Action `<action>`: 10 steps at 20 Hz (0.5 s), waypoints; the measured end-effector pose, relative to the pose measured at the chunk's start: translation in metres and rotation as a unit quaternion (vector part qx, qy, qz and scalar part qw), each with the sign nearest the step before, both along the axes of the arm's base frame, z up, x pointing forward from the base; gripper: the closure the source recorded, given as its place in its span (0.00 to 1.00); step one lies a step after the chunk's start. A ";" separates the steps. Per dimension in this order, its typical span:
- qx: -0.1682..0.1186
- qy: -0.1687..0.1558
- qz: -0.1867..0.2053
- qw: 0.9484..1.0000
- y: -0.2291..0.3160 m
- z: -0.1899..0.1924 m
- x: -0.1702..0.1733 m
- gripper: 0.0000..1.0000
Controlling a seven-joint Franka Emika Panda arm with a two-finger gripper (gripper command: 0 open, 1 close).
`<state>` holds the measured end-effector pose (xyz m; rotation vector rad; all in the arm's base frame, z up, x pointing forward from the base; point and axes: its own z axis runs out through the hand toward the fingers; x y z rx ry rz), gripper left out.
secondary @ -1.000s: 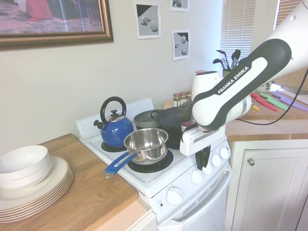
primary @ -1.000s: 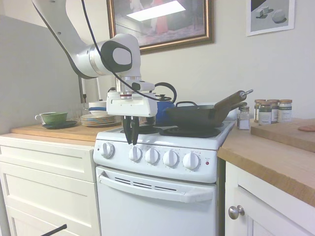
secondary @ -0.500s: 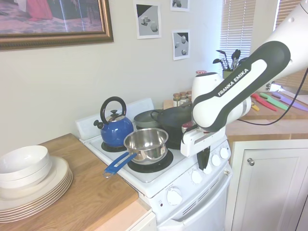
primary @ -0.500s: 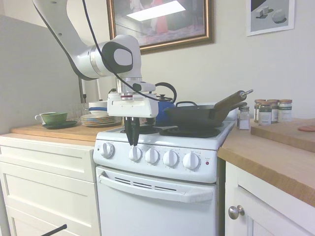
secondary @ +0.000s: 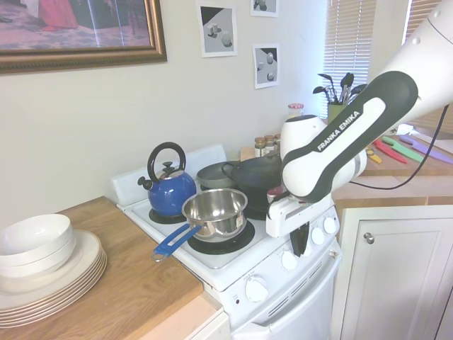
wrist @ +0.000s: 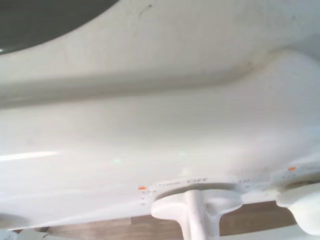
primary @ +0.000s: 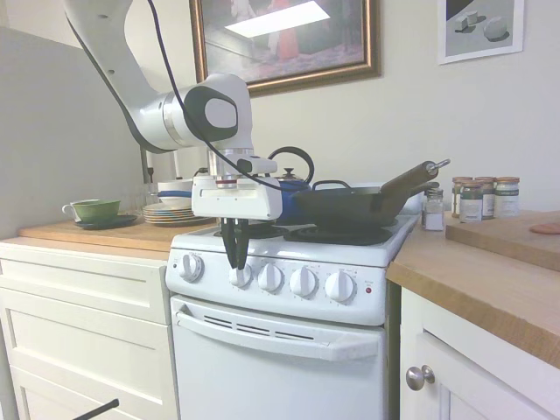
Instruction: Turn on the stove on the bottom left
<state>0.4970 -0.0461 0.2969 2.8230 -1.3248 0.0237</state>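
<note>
Here the gripper (primary: 234,260) hangs straight down at the front edge of the stove (primary: 289,302), its dark fingers (primary: 229,248) drawn close together with their tips at the top of the second knob (primary: 239,276) from the left in the first exterior view. Whether they actually pinch that knob cannot be told from either outside camera. The stove stands between white drawer cabinets (primary: 83,332) and a wooden counter (primary: 490,284). On its coils sit a blue kettle (secondary: 168,188), a steel saucepan (secondary: 212,210) with a blue handle and a dark pan (primary: 350,206). A stack of plates (secondary: 49,273) topped by a bowl rests on the counter beside the stove. Close up, the wrist view shows a knob (wrist: 197,210) under a dial marked OFF.
</note>
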 end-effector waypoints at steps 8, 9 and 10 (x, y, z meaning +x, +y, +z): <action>-0.001 -0.005 -0.001 1.000 0.000 -0.007 0.009 1.00; -0.001 -0.004 -0.001 1.000 0.000 -0.008 0.011 1.00; -0.001 -0.004 -0.001 1.000 0.000 -0.009 0.012 1.00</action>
